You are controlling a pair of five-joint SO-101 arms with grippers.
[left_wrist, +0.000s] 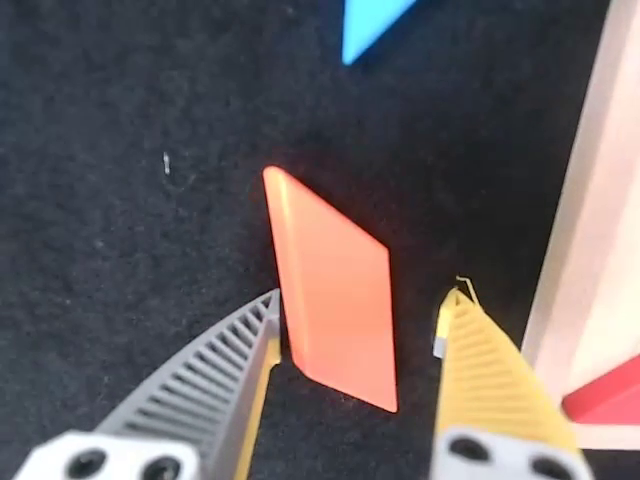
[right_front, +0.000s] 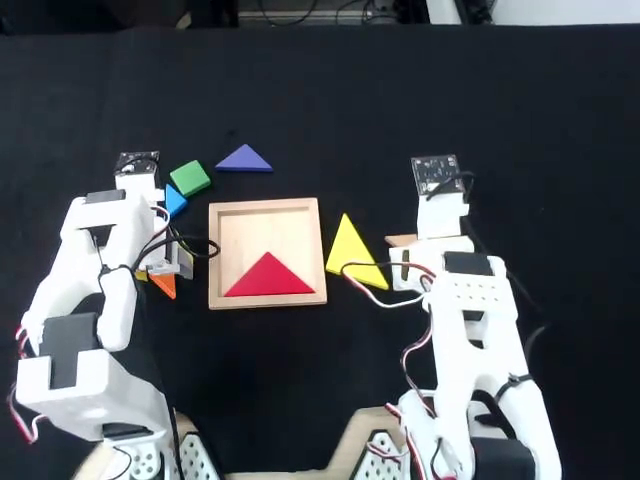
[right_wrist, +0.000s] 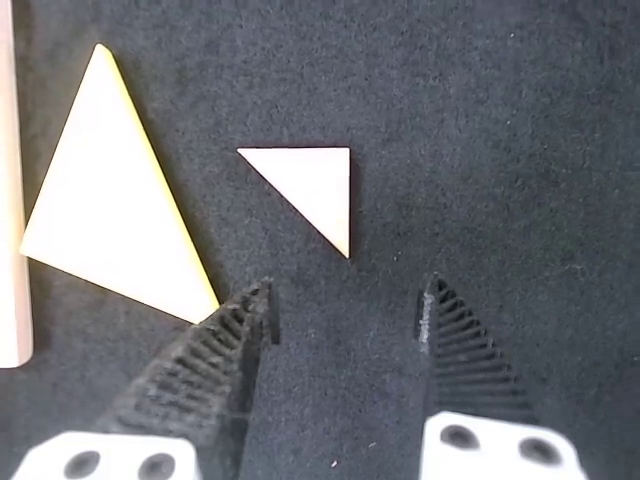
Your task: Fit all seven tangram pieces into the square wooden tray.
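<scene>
The square wooden tray (right_front: 265,215) lies mid-table with a red triangle (right_front: 268,277) in its near part. My left gripper (left_wrist: 358,312) stands open, straddling an orange parallelogram (left_wrist: 335,295) just left of the tray rim (left_wrist: 590,250); from above that piece (right_front: 163,286) peeks out under the gripper (right_front: 165,270). My right gripper (right_wrist: 345,300) is open just short of a small pale triangle (right_wrist: 310,190), beside the large yellow triangle (right_wrist: 105,210). The yellow triangle (right_front: 352,252) lies right of the tray.
A purple triangle (right_front: 243,159), a green square (right_front: 190,178) and a blue piece (right_front: 175,200) lie behind the tray's left corner. The blue piece (left_wrist: 375,22) lies beyond the orange one. Black cloth covers the table.
</scene>
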